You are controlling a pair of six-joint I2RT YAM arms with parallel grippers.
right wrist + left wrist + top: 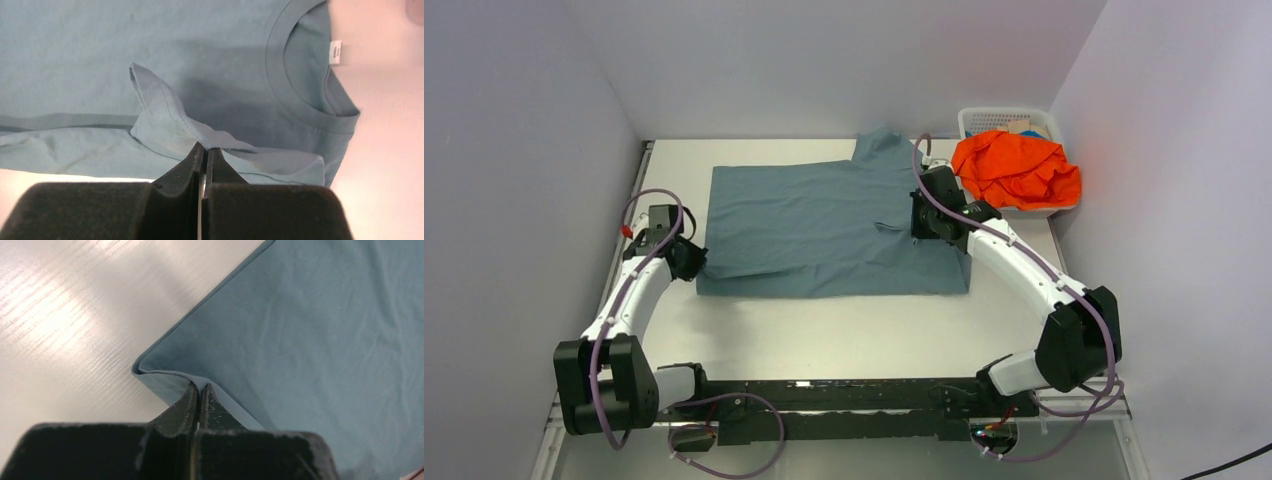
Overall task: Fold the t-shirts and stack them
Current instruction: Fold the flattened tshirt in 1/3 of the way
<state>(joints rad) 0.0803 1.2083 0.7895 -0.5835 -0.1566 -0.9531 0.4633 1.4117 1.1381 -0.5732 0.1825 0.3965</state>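
Note:
The slate blue-grey t-shirt (824, 225) lies spread on the white table, one sleeve pointing to the far wall. My left gripper (692, 262) is shut on the shirt's near left corner; in the left wrist view the pinched hem (165, 375) folds over the left gripper's (200, 389) fingertips. My right gripper (916, 222) is shut on a raised fold of the shirt near the collar; the right wrist view shows that fold (165, 115) rising from the right gripper's (205, 148) tips, with the collar and its white label (336, 52) to the right. The orange t-shirt (1016, 168) lies crumpled in the basket.
A white mesh basket (1004, 120) stands at the far right corner under the orange shirt. Grey walls close in the table on the left, back and right. Bare table (844, 330) lies between the shirt and the arm bases.

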